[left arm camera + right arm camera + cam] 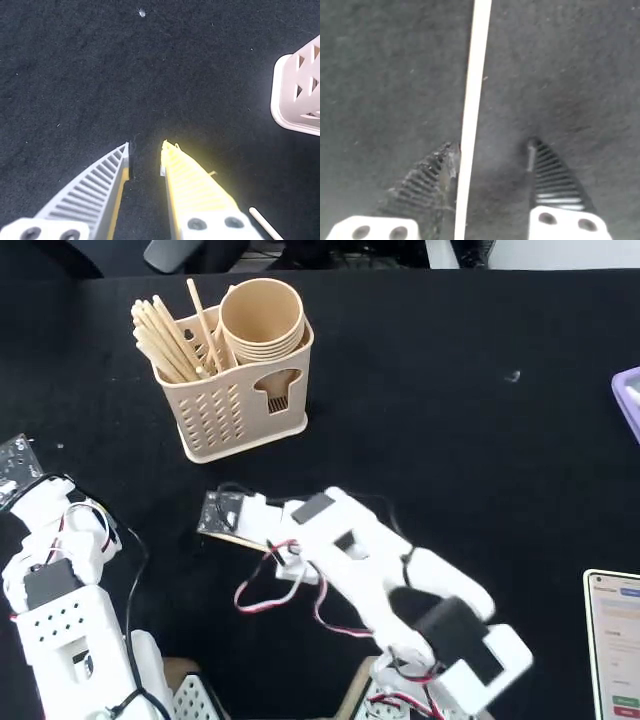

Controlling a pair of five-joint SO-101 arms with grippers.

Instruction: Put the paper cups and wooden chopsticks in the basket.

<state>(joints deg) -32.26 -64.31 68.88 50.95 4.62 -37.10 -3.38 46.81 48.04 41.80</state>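
Right tool (492,145), spread and empty, hangs over a chopstick (474,70) lying on the table (380,75) against one finger. Closing this off-centre, I could roll it away or pinch only one end. Beyond, the basket (215,415) holds the paper cups (262,315).

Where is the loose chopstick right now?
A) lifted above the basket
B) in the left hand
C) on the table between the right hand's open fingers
C: the right wrist view shows the chopstick lying on the table between the spread fingers of the right hand, against one of them.
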